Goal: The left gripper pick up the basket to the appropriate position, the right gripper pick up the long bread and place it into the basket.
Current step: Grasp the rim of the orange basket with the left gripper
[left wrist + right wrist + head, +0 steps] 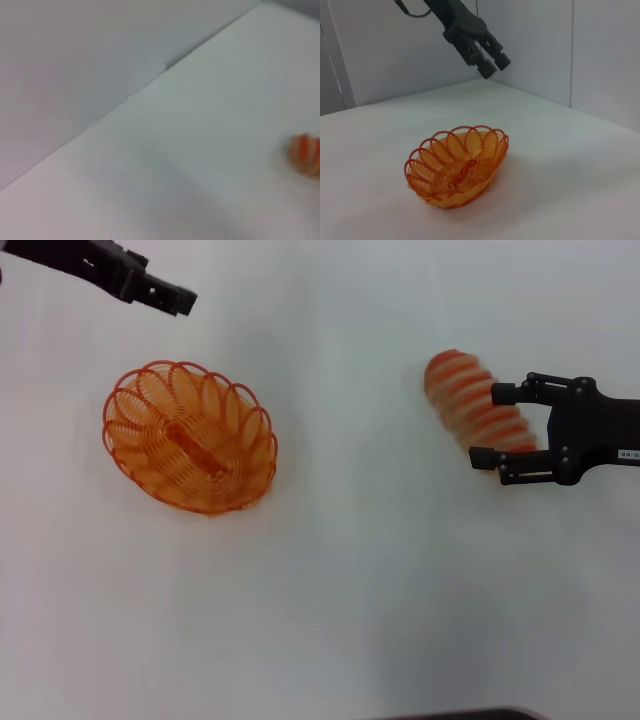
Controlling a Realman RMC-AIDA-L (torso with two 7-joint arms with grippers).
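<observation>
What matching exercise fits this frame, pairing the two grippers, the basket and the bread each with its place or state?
Things:
1. left gripper
2. right gripper
3. basket
4. long bread

States:
A. lies below two open fingers
B. empty, on the table
C. raised, clear of the basket, holding nothing
D. fingers open above the loaf

Pairs: 1-C, 2-D, 3-B, 4-A

I had bright, even overhead light on the white table (330,620), with faint soft shadows. The long bread (478,408) looked motion-blurred at three o'clock; my left wrist view was wholly out of focus.
</observation>
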